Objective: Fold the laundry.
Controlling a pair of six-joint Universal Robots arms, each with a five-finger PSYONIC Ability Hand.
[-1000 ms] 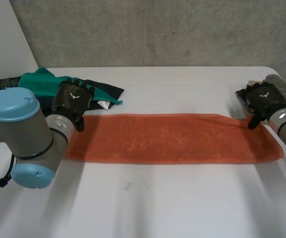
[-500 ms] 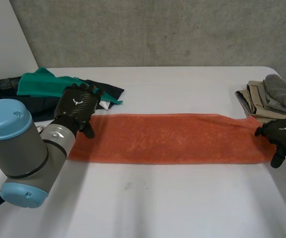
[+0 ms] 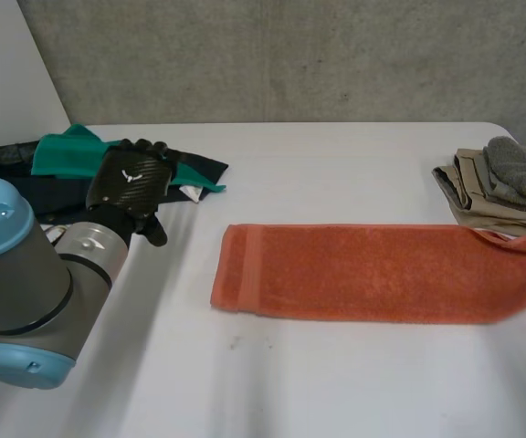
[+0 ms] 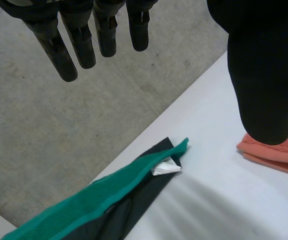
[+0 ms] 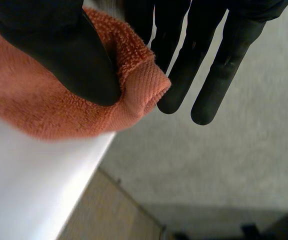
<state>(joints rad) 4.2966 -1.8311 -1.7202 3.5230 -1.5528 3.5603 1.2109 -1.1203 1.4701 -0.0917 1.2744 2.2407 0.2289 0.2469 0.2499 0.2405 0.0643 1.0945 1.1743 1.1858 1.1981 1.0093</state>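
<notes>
Orange towel (image 5: 39, 107): its corner is pinched between the thumb and straight fingers of the right hand (image 5: 54, 45), at the table's (image 5: 24, 180) edge. The left hand (image 4: 264, 75) hangs with fingers straight and spread, holding nothing, near the green cloth (image 4: 84, 200). The towel's right end lies by the folded pile (image 3: 505, 182). Bare white table separates its left end from the left hand. Half a second ago that end lay under the left hand, and the towel has since slid right.

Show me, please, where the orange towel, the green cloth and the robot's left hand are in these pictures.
orange towel (image 3: 373, 274): head view, middle of its flat part.
green cloth (image 3: 67, 153): head view, its bunched upper part.
left hand (image 3: 133, 182): head view, back of the hand.
</notes>
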